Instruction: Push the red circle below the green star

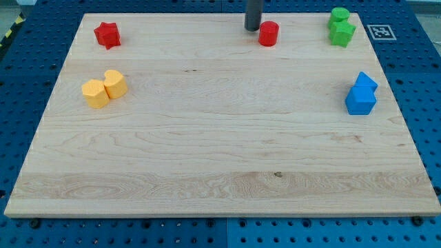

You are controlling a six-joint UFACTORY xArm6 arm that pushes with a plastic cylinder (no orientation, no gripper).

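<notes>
Nearest the view's bottom lies only bare worktop [220, 186], a pale wooden board; the blocks all sit in its upper half. At the view's right a pair of blue blocks [361, 94] stand touching, and at the view's left two yellow blocks [105, 88] touch as well, with a red star [107, 34] above them near the top-left corner. The red circle [269, 33] rests near the top edge, a little right of centre. My tip [253, 27] stands just beside it on its left, close enough that I cannot tell whether they touch. No hand exists on this arm, only the rod, so nothing opens or clamps. The green star [342, 33] sits well to the right of the circle, with a second green block [339, 15] touching it from above. The coming push turns on this: the circle lies to the right of my tip, and its goal lies further right and slightly lower, so I judge a mostly rightward shove with some downward drift is needed.
</notes>
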